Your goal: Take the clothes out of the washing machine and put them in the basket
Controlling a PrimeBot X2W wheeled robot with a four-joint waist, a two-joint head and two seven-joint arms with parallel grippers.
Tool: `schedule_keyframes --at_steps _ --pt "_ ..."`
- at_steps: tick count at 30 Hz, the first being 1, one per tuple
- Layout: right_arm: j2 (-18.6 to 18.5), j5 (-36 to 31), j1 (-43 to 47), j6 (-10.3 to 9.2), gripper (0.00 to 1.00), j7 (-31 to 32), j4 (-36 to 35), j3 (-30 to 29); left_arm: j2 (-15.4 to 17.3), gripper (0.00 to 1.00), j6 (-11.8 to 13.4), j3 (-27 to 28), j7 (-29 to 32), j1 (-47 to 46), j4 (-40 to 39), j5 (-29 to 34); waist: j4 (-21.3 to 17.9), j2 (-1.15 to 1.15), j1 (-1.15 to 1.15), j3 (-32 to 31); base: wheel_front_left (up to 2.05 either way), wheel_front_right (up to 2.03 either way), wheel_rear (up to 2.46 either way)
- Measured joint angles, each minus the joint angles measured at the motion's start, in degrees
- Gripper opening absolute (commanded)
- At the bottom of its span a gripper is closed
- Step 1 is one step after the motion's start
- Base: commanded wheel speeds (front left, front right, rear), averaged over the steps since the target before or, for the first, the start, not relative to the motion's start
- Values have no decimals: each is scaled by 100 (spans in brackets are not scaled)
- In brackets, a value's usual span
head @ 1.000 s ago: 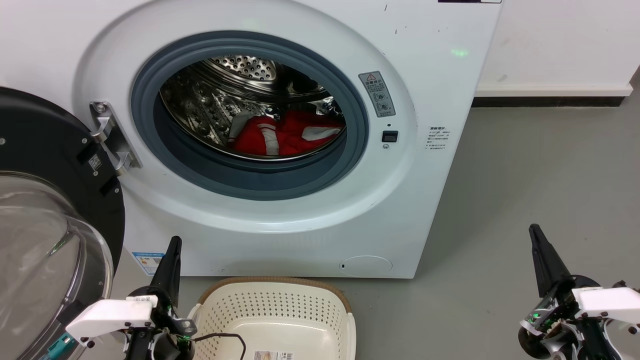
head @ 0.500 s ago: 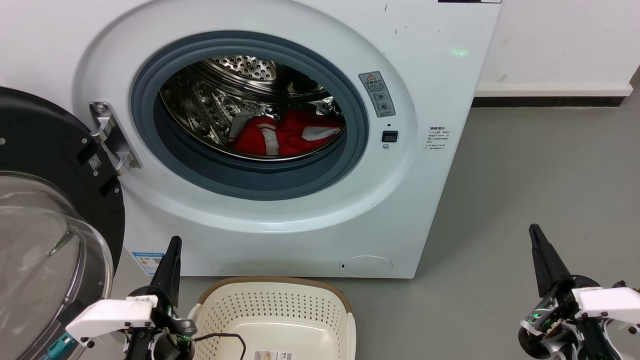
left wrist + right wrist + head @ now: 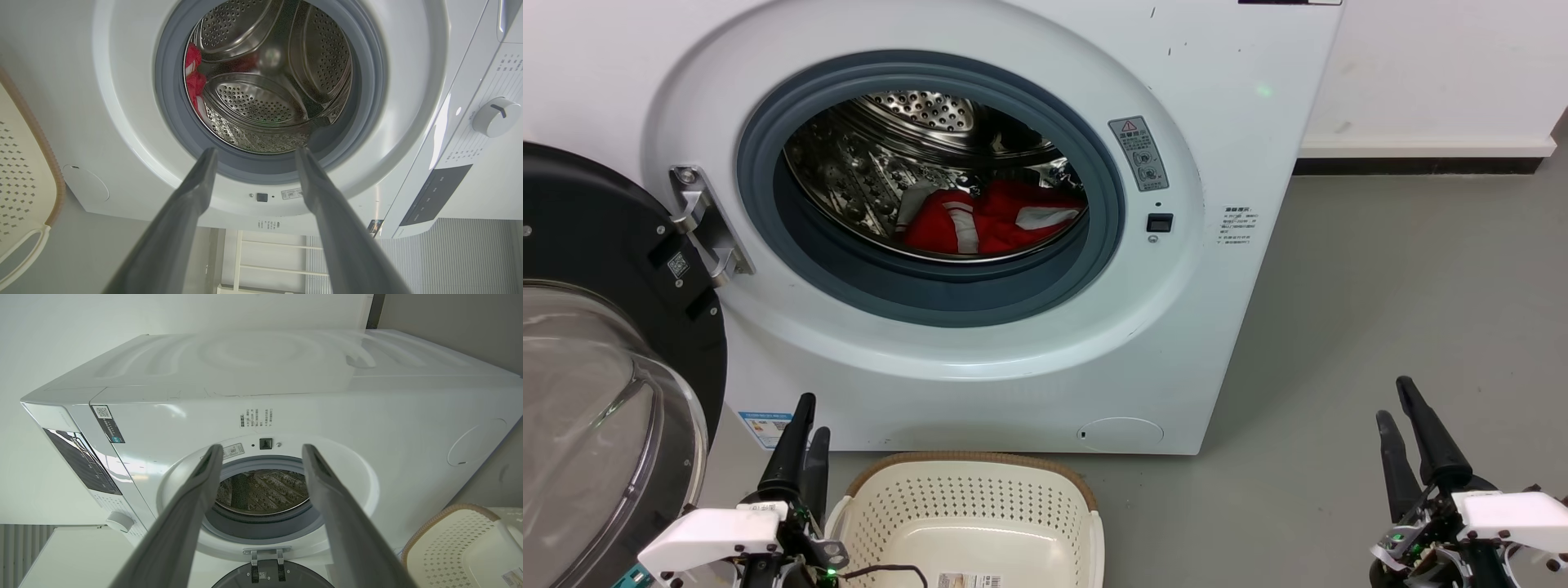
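Observation:
The red clothes (image 3: 992,219) with white stripe bands lie at the bottom of the steel drum of the white washing machine (image 3: 1217,278), whose door (image 3: 596,343) hangs open at the left. A sliver of the clothes (image 3: 192,75) shows in the left wrist view. On the floor below the machine stands the cream basket (image 3: 972,514), holding only a paper label. My left gripper (image 3: 813,416) is open at the lower left beside the basket. My right gripper (image 3: 1396,400) is open at the lower right over bare floor. Both are far from the clothes.
Grey floor (image 3: 1380,310) stretches to the right of the machine up to a white wall with a dark skirting strip (image 3: 1417,166). A black cable (image 3: 890,570) drapes over the basket's near left corner. The open door's glass bowl bulges toward my left arm.
Both grippers have gone from shut to open, each showing two separate fingers now. Both have also dropped slightly lower in the head view. The clothes and basket are unmoved.

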Motion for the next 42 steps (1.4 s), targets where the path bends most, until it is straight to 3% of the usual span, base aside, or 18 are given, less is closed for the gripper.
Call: schedule_keyframes --at_steps 5,27,42 --pt "1 -302 3 0 100 -146 -26 -9 -1 100 0 23 -147 1 -67 308 -4 0 0 6 0 0 0" --pt "4 -3475 252 0 100 -690 -959 60 1 100 559 -309 -677 160 -677 3021 -25 0 0 48 0 0 0" --pt "5 -5094 438 0 100 -996 -1276 147 1 100 851 -523 -980 254 -921 4425 -33 0 0 60 0 0 0"
